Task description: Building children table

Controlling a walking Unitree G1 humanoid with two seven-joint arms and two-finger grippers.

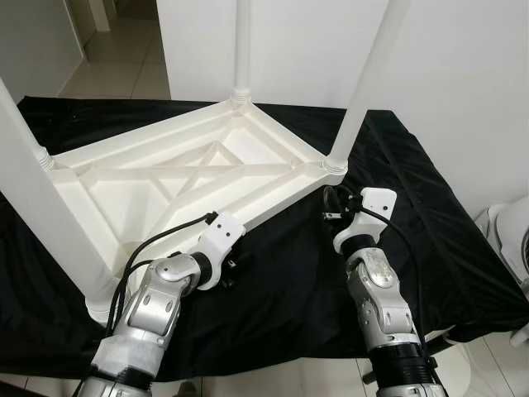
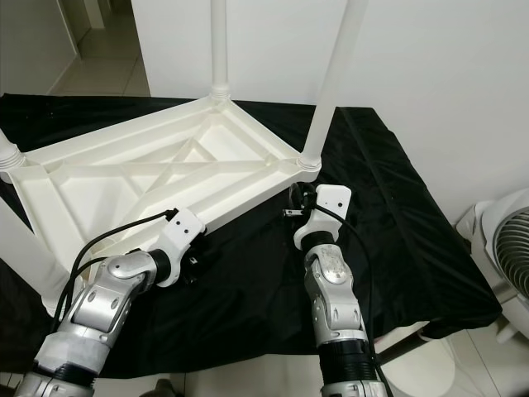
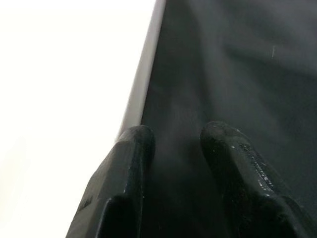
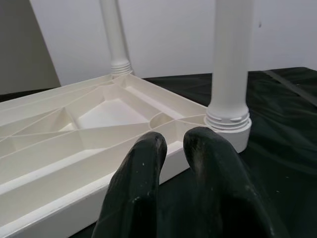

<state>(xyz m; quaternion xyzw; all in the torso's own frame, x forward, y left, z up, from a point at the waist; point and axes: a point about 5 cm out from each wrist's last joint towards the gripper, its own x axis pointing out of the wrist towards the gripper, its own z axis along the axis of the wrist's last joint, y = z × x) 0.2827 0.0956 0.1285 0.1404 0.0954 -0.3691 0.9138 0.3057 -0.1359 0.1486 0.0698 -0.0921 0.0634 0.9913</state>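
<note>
white plastic children's table (image 1: 190, 178) lies upside down on the black-draped bench (image 1: 413, 223), legs up; left end effector (image 3: 173, 144), narrowly open, holds nothing beside its rim; right end effector (image 4: 173, 144), near shut, empty, nears a corner leg (image 4: 230, 64).

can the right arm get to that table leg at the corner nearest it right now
Probably yes. The right gripper hovers over the black cloth just short of the corner leg, its fingers pointing toward it, with only bare cloth between.
</note>
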